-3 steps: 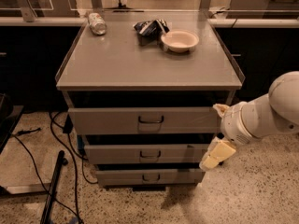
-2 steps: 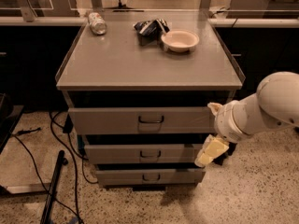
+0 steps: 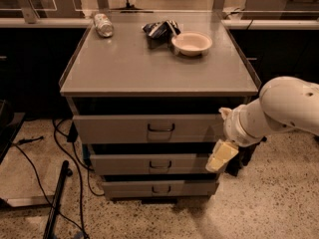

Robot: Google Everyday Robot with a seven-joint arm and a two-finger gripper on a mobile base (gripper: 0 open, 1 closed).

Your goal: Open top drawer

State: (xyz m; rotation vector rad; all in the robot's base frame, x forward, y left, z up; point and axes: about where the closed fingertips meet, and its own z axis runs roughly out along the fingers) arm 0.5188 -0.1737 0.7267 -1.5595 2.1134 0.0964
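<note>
The fingers (image 3: 222,156) stand apart, one pale pad low beside the gap between the upper two drawers and the other tip up near the top right corner of the top drawer (image 3: 114,129), with nothing between them. The gripper (image 3: 219,138) hangs just at the right end of that drawer front, having slid a little leftward over the last second from a spot further out to the side, and the white arm (image 3: 284,108) behind it has swung in with it. The handle (image 3: 161,128), a small dark loop at the middle of the front, is well to the left of the fingers and untouched. The top drawer itself has not shifted: it sits in the same place under the grey surface (image 3: 149,68) as before, above the two lower drawers. So the approach is under way but the pull has not begun; the gripper likely needs to travel further left to reach the handle. On the surface, a can (image 3: 103,25), a dark wrapper (image 3: 159,29) and a bowl (image 3: 192,43) rest undisturbed.
</note>
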